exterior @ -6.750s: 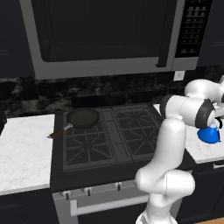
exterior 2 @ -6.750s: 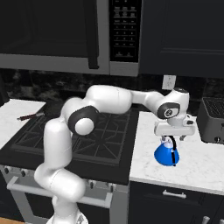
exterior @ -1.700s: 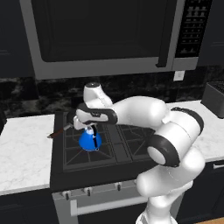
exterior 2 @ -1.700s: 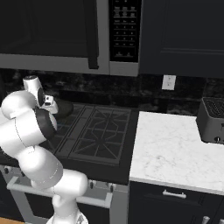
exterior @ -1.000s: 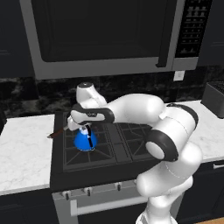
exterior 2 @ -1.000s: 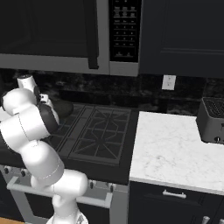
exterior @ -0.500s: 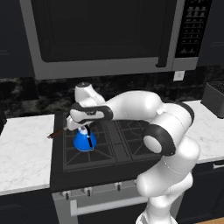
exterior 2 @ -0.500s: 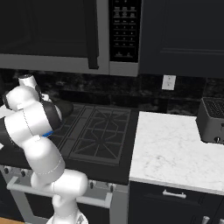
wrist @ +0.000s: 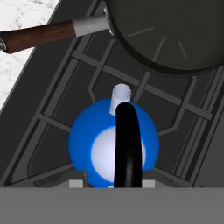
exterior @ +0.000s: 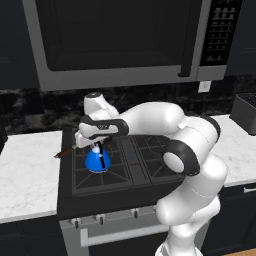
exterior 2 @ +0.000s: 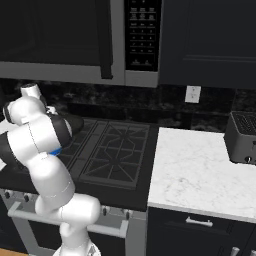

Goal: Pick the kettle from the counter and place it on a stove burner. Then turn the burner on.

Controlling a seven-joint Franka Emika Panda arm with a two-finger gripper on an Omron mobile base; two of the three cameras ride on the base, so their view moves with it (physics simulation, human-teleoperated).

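The small blue kettle [exterior: 97, 161] stands upright on the front-left stove burner [exterior: 95, 175] of the black cooktop. My gripper [exterior: 98, 146] hangs straight over it. In the hand view the kettle [wrist: 87, 140] sits directly below, and its black handle [wrist: 128, 144] runs between my fingertips [wrist: 77, 183]. The gripper [wrist: 113, 183] is open, with a gap on each side of the handle. The burner grate [wrist: 48, 127] shows under the kettle. From the right base view a blue sliver of the kettle [exterior 2: 56, 150] peeks out behind my arm. White counter [exterior: 25, 175] lies left of the stove.
A black frying pan [wrist: 175, 35] with a reddish handle [wrist: 39, 37] sits on the burner just behind the kettle. Stove knobs [exterior: 100, 218] line the front panel. A microwave [exterior: 115, 40] hangs overhead. A toaster [exterior 2: 242, 137] stands on the right counter [exterior 2: 200, 170].
The kettle has been carried from the right counter across to the front-left burner. Over the last second it has barely shifted, and the hand stays just above it.
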